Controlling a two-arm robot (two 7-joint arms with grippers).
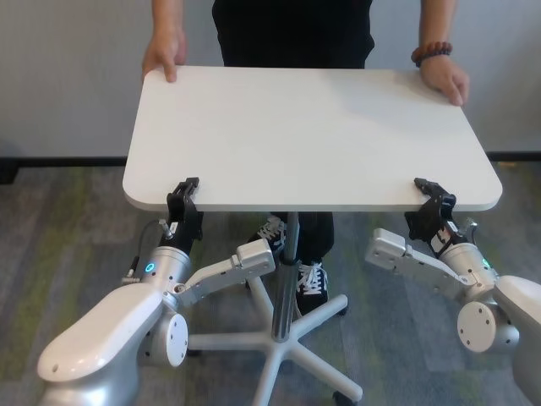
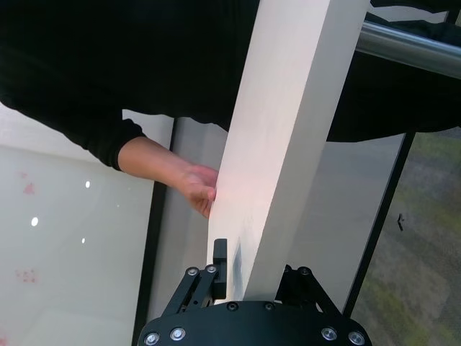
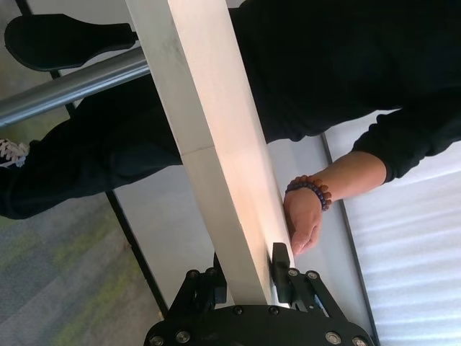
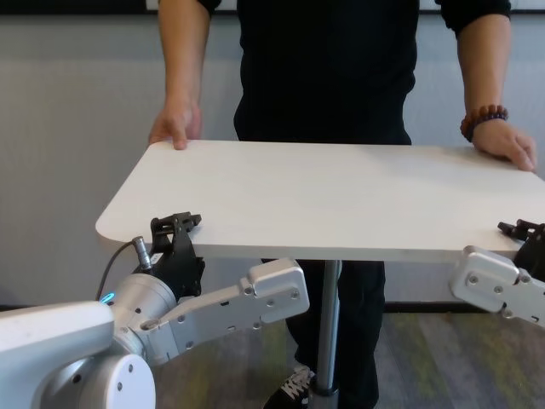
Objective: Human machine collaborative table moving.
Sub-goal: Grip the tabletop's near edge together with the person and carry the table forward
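Note:
The table (image 1: 308, 135) is a white tabletop on a thin silver pole (image 1: 289, 279). The human (image 1: 292, 30), in a black top, stands at its far side with one hand (image 1: 165, 55) on each far corner; a beaded bracelet (image 1: 432, 53) is on one wrist. My left gripper (image 1: 183, 193) is shut on the near edge by the left corner. My right gripper (image 1: 429, 193) is shut on the near edge by the right corner. In the left wrist view the table edge (image 2: 288, 144) runs between the fingers (image 2: 220, 252); the right wrist view shows the edge (image 3: 216, 144) clamped likewise.
The table's white star base (image 1: 279, 351) with castors stands on grey-green carpet just ahead of me. The human's sneakers (image 1: 311, 283) are beside the pole. A pale wall with a dark skirting strip (image 1: 51, 161) runs behind.

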